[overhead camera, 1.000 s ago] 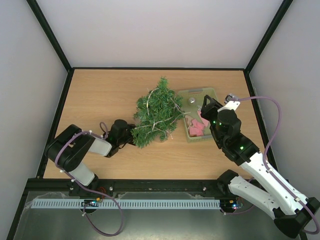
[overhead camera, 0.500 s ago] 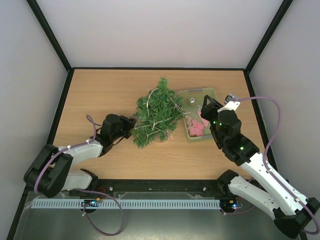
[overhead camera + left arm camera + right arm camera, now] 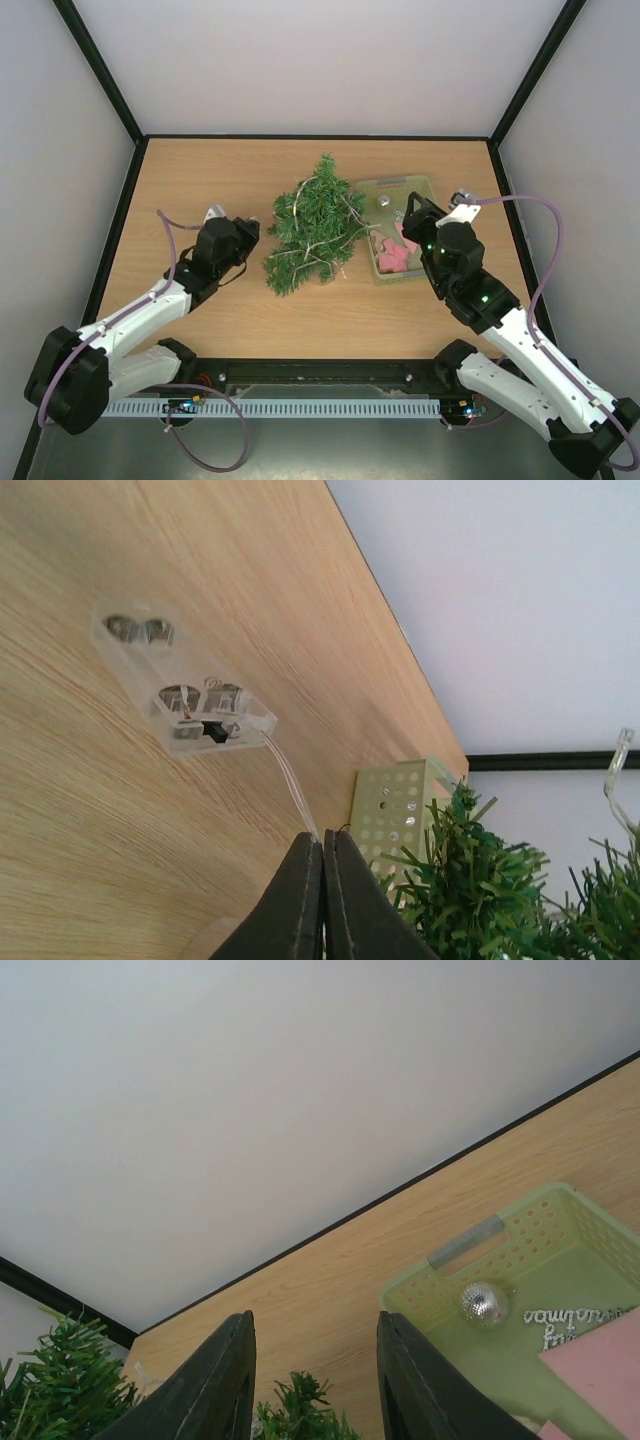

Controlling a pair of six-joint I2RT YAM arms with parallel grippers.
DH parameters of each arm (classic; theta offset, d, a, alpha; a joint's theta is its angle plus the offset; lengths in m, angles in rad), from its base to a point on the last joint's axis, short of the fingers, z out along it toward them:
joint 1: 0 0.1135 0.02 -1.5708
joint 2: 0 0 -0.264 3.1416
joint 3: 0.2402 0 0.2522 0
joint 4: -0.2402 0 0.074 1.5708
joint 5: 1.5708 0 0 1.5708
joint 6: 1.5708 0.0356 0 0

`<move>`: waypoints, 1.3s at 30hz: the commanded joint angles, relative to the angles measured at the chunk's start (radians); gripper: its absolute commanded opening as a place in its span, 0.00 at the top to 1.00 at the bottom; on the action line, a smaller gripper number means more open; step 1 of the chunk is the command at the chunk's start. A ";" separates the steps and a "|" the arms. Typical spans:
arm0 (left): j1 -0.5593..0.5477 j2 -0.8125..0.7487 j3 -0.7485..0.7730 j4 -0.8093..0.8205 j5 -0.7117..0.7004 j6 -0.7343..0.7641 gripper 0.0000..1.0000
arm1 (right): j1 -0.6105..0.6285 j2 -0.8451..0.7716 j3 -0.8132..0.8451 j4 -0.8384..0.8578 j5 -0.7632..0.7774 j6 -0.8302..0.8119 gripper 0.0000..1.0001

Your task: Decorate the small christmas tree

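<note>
Lying beside a perforated basket is the bristly, conical small christmas tree.

I've pulled the left gripper back from the small christmas tree. A second ago it was pushed against the lowest branches at the tree's near-left corner. Now it sits apart from the tree, off its left side and about level with its middle. The left arm is still bent, with its elbow now farther out to the left. The right gripper, on the tree's right, has shifted only slightly.
</note>
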 commanded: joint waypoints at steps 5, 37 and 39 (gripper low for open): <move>-0.009 -0.046 0.055 0.012 -0.002 0.317 0.98 | -0.003 -0.022 -0.009 -0.002 0.011 -0.007 0.68; 0.093 0.087 0.204 0.040 0.507 0.606 0.98 | -0.003 -0.042 0.017 -0.034 0.042 -0.029 0.68; 0.094 0.099 0.211 0.050 0.526 0.608 0.98 | -0.003 -0.036 0.023 -0.035 0.041 -0.036 0.68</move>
